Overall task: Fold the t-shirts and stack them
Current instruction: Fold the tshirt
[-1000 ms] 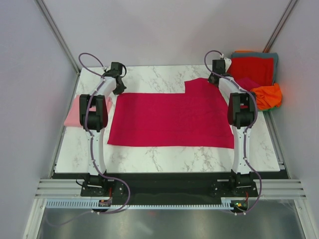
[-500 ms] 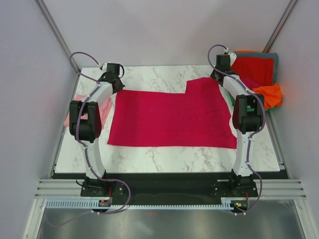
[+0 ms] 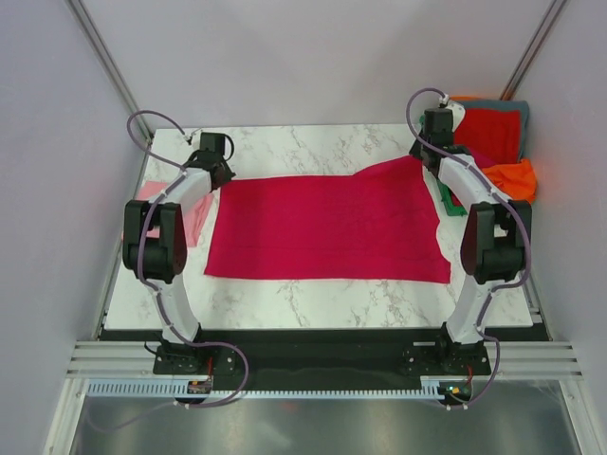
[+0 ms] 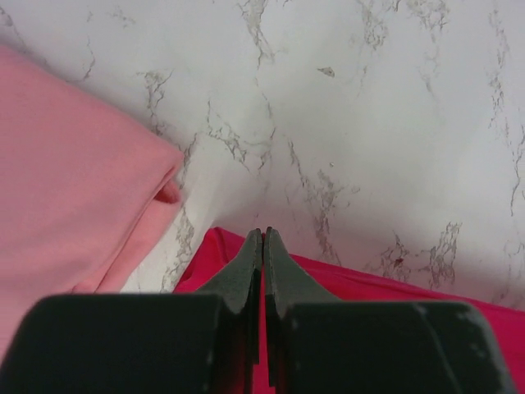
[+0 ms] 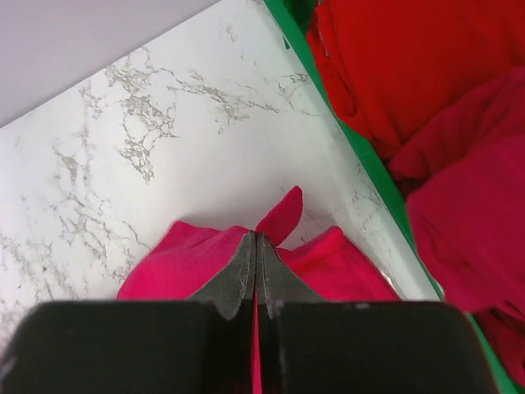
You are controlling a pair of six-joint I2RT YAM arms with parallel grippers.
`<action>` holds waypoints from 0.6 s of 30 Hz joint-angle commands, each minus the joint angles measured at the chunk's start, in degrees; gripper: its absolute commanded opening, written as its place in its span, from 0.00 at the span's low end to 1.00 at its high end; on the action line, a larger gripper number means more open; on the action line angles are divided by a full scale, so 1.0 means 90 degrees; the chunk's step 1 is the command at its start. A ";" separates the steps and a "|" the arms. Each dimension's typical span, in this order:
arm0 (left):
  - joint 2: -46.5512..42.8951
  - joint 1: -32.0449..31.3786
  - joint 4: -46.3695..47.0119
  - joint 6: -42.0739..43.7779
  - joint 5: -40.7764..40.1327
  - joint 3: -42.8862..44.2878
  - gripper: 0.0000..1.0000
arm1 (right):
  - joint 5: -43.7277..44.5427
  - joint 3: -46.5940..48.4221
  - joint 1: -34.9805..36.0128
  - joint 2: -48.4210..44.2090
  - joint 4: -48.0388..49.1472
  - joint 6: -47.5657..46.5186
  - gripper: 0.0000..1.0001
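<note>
A deep crimson t-shirt (image 3: 327, 227) lies spread flat across the middle of the marble table. My left gripper (image 3: 216, 171) is shut on its far left corner (image 4: 215, 246), and red cloth shows between the closed jaws. At the far right corner (image 5: 283, 217), my right gripper (image 3: 429, 152) is shut on the cloth, which is lifted and bunched there. A folded light pink t-shirt (image 3: 194, 218) rests at the left edge, beside the left arm, and fills the left of the left wrist view (image 4: 66, 189).
A pile of red (image 3: 484, 128), orange (image 3: 512, 180) and grey (image 3: 493, 102) t-shirts sits in a green bin (image 5: 361, 148) at the back right, close to my right gripper. Grey walls close in on both sides.
Both arms have swung outward and upward, holding the shirt's far corners. The far right corner has been drawn further right and its stepped edge has smoothed into a slope.
</note>
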 commanded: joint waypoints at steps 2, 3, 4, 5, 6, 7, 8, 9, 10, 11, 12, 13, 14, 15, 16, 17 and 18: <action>-0.0839 -0.0010 0.0414 -0.0231 -0.0151 -0.0433 0.02 | 0.0027 -0.0708 -0.0011 -0.1034 0.0260 -0.0093 0.00; -0.0957 -0.0010 0.0472 -0.0222 -0.0151 -0.0521 0.02 | 0.0027 -0.0807 -0.0021 -0.1162 0.0289 -0.0094 0.00; -0.1045 -0.0010 0.0482 -0.0231 -0.0141 -0.0667 0.02 | 0.0047 -0.0885 -0.0021 -0.1270 0.0280 -0.0113 0.00; -0.1201 -0.0010 0.0492 -0.0232 -0.0073 -0.0726 0.02 | 0.0028 -0.1011 -0.0021 -0.1493 0.0270 -0.0123 0.00; -0.1270 -0.0010 0.0492 -0.0232 -0.0024 -0.0775 0.02 | 0.0018 -0.1061 -0.0021 -0.1602 0.0241 -0.0171 0.00; -0.1339 -0.0010 0.0492 -0.0232 0.0015 -0.0863 0.02 | -0.0002 -0.1110 -0.0021 -0.1719 0.0231 -0.0181 0.00; -0.1484 -0.0010 0.0502 -0.0251 0.0064 -0.0912 0.02 | -0.0031 -0.1217 -0.0021 -0.1923 0.0211 -0.0191 0.00; -0.1544 -0.0010 0.0492 -0.0251 0.0054 -0.1028 0.02 | -0.0051 -0.1276 -0.0021 -0.2032 0.0163 -0.0191 0.00; -0.1622 -0.0010 0.0492 -0.0261 0.0064 -0.1097 0.02 | -0.0070 -0.1354 -0.0021 -0.2149 0.0153 -0.0191 0.00; -0.1690 -0.0010 0.0492 -0.0290 0.0054 -0.1166 0.02 | -0.0080 -0.1558 -0.0021 -0.2363 0.0153 -0.0191 0.00; -0.1836 -0.0010 0.0502 -0.0309 0.0054 -0.1234 0.02 | -0.0090 -0.1666 -0.0021 -0.2471 0.0153 -0.0172 0.00; -0.1895 0.0000 0.0512 -0.0310 0.0045 -0.1351 0.02 | -0.0119 -0.1754 -0.0021 -0.2569 0.0143 -0.0181 0.00; -0.1964 -0.0010 0.0502 -0.0339 0.0045 -0.1410 0.02 | -0.0119 -0.1939 -0.0021 -0.2744 0.0133 -0.0181 0.00; -0.2042 0.0000 0.0502 -0.0329 0.0054 -0.1468 0.02 | -0.0119 -0.2018 -0.0021 -0.2833 0.0085 -0.0181 0.00; -0.2178 -0.0010 0.0512 -0.0339 0.0064 -0.1566 0.02 | -0.0119 -0.2115 -0.0021 -0.2920 0.0065 -0.0191 0.00; -0.2237 -0.0010 0.0512 -0.0310 0.0083 -0.1605 0.02 | -0.0129 -0.2300 -0.0021 -0.3115 0.0055 -0.0182 0.00; -0.2296 -0.0010 0.0502 -0.0300 0.0093 -0.1664 0.02 | -0.0129 -0.2408 -0.0021 -0.3233 0.0055 -0.0181 0.00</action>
